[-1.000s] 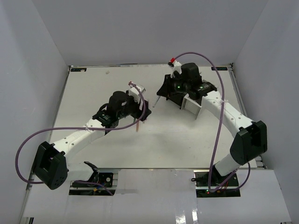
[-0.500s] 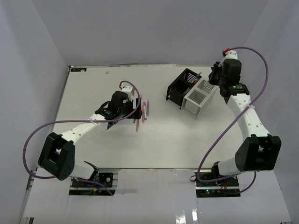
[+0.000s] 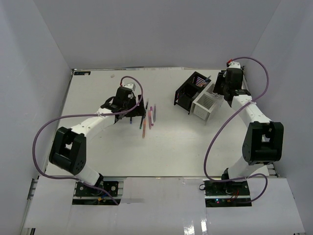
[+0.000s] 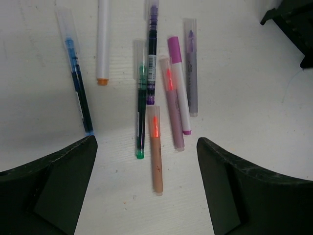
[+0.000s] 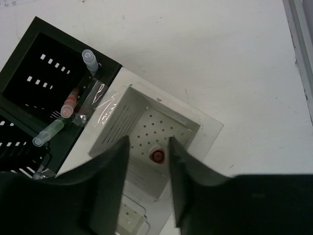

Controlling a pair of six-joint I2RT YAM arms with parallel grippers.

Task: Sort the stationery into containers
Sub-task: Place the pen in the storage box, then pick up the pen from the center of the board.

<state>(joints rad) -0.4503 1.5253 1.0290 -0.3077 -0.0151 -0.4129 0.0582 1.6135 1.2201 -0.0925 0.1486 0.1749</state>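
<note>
The right arm has swung from above the black box [image 5: 29,58] out to the side and back in, and now hangs over the white box [image 5: 117,122]. The right tool [image 5: 149,142], pressed together a moment ago, now stands slightly parted, with a red-ended pen [image 5: 157,156] end-up between its fingers, inside the white box. The gap looks wider than the pen, so I judge the pen just let go, one more item sorted. The black box already holds several pens. Meanwhile the left arm has come down toward the loose pens [image 4: 171,103]. About eight lie side by side on the surface [image 4: 244,98], well apart from both boxes. The left tool [image 4: 146,141] has spread wide and hovers empty just over them. So most of the sorting remains, and the left arm seems set for the next pick.
</note>
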